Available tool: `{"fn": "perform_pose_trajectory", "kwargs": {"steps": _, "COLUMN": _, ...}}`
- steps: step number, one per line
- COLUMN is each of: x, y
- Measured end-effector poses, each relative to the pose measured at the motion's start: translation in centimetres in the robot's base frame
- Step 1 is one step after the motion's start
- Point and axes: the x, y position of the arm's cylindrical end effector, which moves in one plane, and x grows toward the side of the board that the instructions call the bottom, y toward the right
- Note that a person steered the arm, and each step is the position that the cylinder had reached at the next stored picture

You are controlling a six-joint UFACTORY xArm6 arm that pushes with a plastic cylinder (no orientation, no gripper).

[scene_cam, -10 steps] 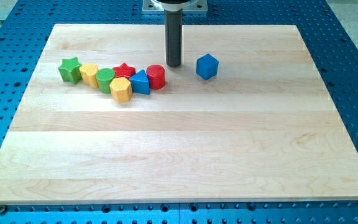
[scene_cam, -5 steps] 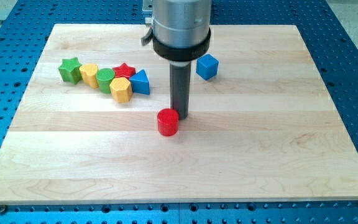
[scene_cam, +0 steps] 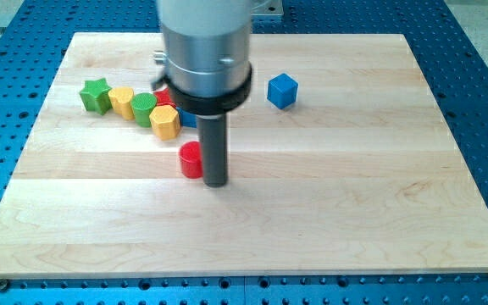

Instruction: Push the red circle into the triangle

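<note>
The red circle (scene_cam: pixel 191 159) stands on the wooden board below the block row. My tip (scene_cam: pixel 216 182) is just to its right and slightly below, touching or nearly touching it. The blue triangle (scene_cam: pixel 188 119) is mostly hidden behind the arm; only a sliver shows above the red circle. The rod's wide grey body (scene_cam: pixel 206 51) covers the middle top of the view.
A row at the view's upper left holds a green star (scene_cam: pixel 96 94), a yellow block (scene_cam: pixel 122 101), a green circle (scene_cam: pixel 144 108), a yellow hexagon (scene_cam: pixel 165 122) and a partly hidden red star (scene_cam: pixel 163 96). A blue cube (scene_cam: pixel 283 90) sits at the upper right.
The red circle was pushed from beside the triangle down the board, then back left and up. My tip has moved from its right side to lower right, further left.
</note>
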Motion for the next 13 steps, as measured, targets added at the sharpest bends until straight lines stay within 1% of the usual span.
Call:
{"fn": "perform_pose_trajectory", "kwargs": {"steps": 1, "x": -1.8, "y": -1.7}}
{"fn": "perform_pose_trajectory", "kwargs": {"steps": 2, "x": -0.7, "y": -6.9}}
{"fn": "perform_pose_trajectory", "kwargs": {"steps": 3, "x": -1.2, "y": -8.0}}
{"fn": "perform_pose_trajectory", "kwargs": {"steps": 5, "x": -1.9, "y": -5.8}}
{"fn": "perform_pose_trajectory", "kwargs": {"steps": 8, "x": -4.9, "y": -4.2}}
{"fn": "perform_pose_trajectory", "kwargs": {"steps": 9, "x": -2.3, "y": -6.2}}
{"fn": "perform_pose_trajectory", "kwargs": {"steps": 10, "x": 0.5, "y": 3.1}}
{"fn": "perform_pose_trajectory", "kwargs": {"steps": 11, "x": -5.9, "y": 16.0}}
{"fn": "perform_pose_trajectory", "kwargs": {"steps": 12, "x": -15.5, "y": 19.9}}
{"fn": "perform_pose_trajectory", "kwargs": {"steps": 13, "x": -20.7, "y": 17.6}}
